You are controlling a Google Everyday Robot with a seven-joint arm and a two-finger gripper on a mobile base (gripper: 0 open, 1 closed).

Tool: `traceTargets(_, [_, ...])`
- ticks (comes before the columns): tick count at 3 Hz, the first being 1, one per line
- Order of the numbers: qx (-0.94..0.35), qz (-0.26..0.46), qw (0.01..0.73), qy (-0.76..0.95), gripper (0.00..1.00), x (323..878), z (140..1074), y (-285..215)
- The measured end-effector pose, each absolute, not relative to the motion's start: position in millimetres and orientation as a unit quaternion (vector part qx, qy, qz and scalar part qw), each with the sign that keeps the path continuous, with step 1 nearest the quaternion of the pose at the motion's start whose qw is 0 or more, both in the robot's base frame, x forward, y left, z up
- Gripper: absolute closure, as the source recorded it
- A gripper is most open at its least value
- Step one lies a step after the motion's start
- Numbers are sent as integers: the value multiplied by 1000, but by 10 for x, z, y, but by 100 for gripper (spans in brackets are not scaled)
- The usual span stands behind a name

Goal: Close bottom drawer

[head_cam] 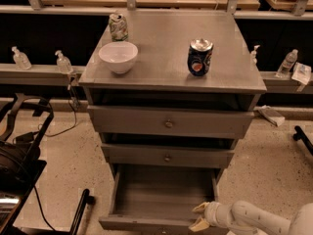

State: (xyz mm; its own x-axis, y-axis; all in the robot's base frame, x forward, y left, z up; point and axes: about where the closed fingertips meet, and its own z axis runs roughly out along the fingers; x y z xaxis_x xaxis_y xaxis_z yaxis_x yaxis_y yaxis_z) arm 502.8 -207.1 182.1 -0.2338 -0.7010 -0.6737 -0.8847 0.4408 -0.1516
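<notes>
Gripper at the pulled-out bottom drawer's front right corner, bottom right of frame.

The bottom drawer (161, 194) stands pulled far out of the cabinet (161, 58), low in the frame's centre, its inside bare and its front panel along the bottom edge. The gripper (199, 216) comes in from the lower right, and its fingers (200, 208) are spread apart, one just inside the front panel's rim and the other just outside it. Whether they press on the panel I cannot tell. The drawer's travel runs from the frame's bottom edge up toward the cabinet, so the push probably has to go straight up-frame. Because the contact point is off-centre, well right of the knob, the drawer may skew.
</notes>
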Motion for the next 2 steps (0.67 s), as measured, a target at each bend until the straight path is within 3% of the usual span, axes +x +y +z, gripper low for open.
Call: traceTargets(2, [-512, 132, 348, 774, 74, 5030, 1823, -2071])
